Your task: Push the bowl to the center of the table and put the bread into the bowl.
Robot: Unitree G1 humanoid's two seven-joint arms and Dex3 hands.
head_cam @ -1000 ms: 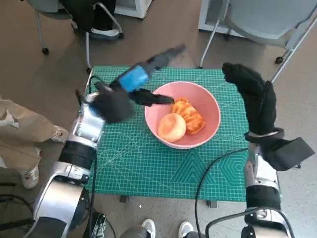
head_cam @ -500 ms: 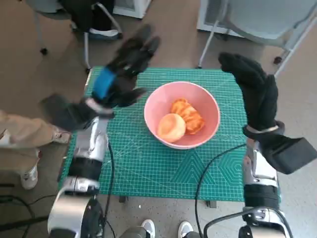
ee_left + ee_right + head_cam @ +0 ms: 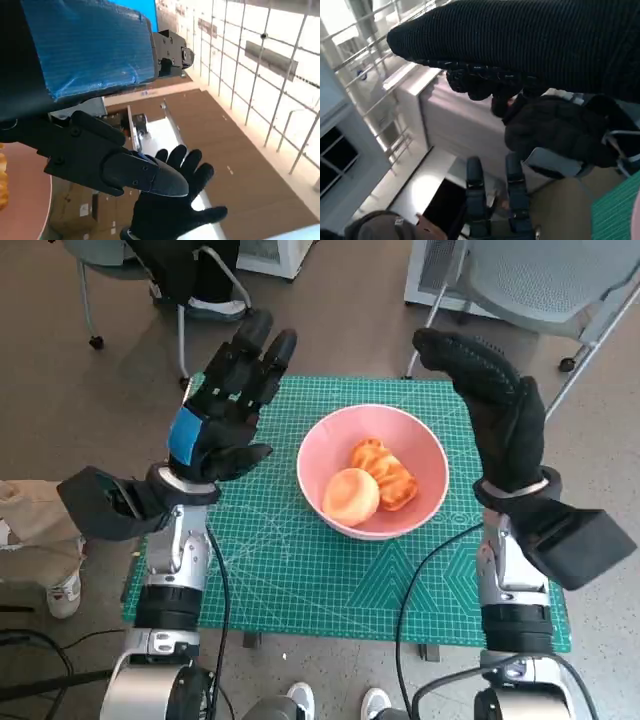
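A: Where does the round pink plastic bowl (image 3: 372, 472) sit?

B: On the green gridded cutting mat (image 3: 290, 570) that covers the desk, about at its middle, perhaps a shade toward the far edge. Inside it lie a round, pale golden bun (image 3: 351, 496) and, touching it on the far right side, a ridged orange-brown pastry (image 3: 383, 473).

A: So which step is in hand?

B: By my reading, none of the working steps. The bowl looks centred and bread is in it, so both parts seem done and the hands look to be standing off.

A: What are the hands holding?

B: Nothing. The black left hand with blue tape on its back (image 3: 225, 405) is raised above the mat's far left part, fingers spread, apart from the bowl. The right hand in the black knitted glove (image 3: 492, 405) is raised to the bowl's right, fingers extended and loosely together, also clear of the rim. The left wrist view shows the glove spread wide opposite the left fingers (image 3: 145, 172).

A: And the next move?

B: Little, I judge: at most a small nudge of the bowl toward the near edge if the centring is wanting; otherwise drawing both arms back without clipping the rim.
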